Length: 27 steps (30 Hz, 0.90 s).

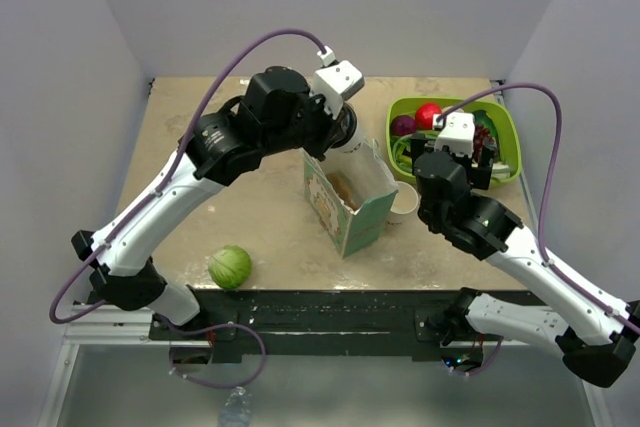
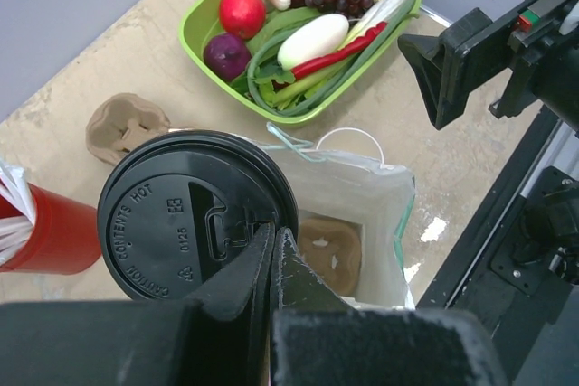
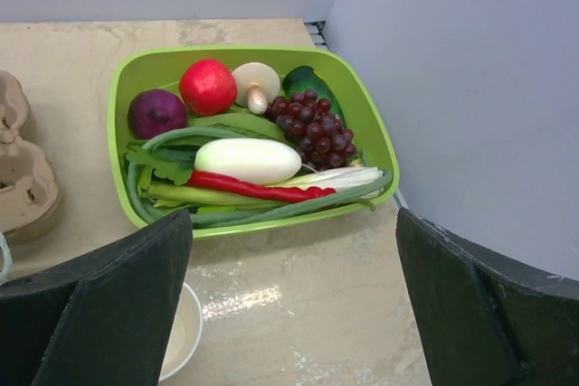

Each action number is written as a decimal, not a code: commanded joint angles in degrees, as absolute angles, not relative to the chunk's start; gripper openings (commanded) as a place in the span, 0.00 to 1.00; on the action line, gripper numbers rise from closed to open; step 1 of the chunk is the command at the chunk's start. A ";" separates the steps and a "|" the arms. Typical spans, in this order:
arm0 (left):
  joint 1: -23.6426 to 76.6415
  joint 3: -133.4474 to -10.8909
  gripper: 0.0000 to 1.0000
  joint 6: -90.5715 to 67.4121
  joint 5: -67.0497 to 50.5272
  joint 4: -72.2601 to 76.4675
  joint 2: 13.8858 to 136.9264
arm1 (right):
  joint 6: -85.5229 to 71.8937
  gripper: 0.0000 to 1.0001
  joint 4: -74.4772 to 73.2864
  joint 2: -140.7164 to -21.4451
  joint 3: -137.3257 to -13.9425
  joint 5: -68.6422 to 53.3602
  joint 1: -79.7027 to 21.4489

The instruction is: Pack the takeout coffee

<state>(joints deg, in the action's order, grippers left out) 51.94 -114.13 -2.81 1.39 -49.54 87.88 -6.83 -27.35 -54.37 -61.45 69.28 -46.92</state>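
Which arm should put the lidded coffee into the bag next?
Left. The left gripper is shut on the takeout coffee at its black lid, right at the mouth of the open paper bag. The right gripper is open and empty, facing the green vegetable tray.

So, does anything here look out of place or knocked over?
Just one thing: a green cabbage lies alone near the front edge of the table, far from the green tray holding the other produce. Nothing looks spilled, and the paper bag stands open and upright.
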 commanded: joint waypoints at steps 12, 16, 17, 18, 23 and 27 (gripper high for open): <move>53.26 -112.06 0.00 -5.36 -3.77 -51.59 91.30 | -8.17 0.96 -25.93 -55.02 -60.91 67.68 -47.02; 53.96 -114.07 0.00 -5.45 -3.17 -53.78 94.92 | -8.00 0.98 -25.84 -55.45 -60.47 69.34 -47.02; 54.05 -114.17 0.00 -5.45 -2.73 -54.57 95.44 | -8.00 0.98 -26.01 -55.81 -60.56 69.95 -47.11; 54.14 -114.08 0.00 -5.54 -2.55 -54.58 95.97 | -8.26 0.98 -26.45 -56.07 -60.73 70.57 -47.02; 54.75 -113.91 0.00 -6.33 -4.13 -54.84 97.91 | -11.77 0.98 -28.21 -56.43 -60.91 72.25 -46.15; 54.76 -112.50 0.00 -7.99 -5.36 -53.88 99.66 | -15.81 0.98 -30.23 -55.73 -61.87 69.70 -42.03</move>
